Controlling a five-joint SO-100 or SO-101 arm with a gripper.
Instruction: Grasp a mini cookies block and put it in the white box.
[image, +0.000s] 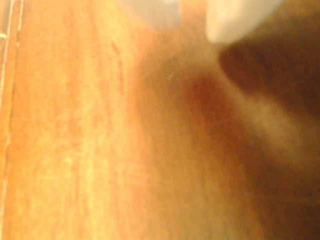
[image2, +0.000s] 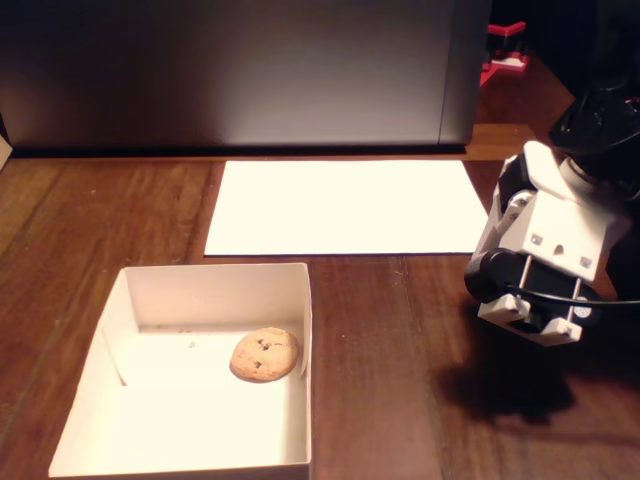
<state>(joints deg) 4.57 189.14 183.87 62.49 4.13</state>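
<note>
A small round tan cookie with dark chips, the mini cookies block (image2: 265, 354), lies flat inside the white box (image2: 212, 276), near its right wall. In the fixed view the box sits at the front left of the wooden table. The arm (image2: 540, 262) hovers to the right of the box, well apart from it, and its fingers are in view below the white wrist. In the blurred wrist view my gripper (image: 192, 22) shows only as two pale fingertips (image: 235, 20) at the top edge. Bare wood shows in the gap between them, and nothing is held.
A flat white paper sheet (image2: 345, 205) lies behind the box. A grey upright panel (image2: 240, 70) stands along the back, with a red object (image2: 505, 50) at the back right. Wooden tabletop (image2: 400, 380) lies between box and arm.
</note>
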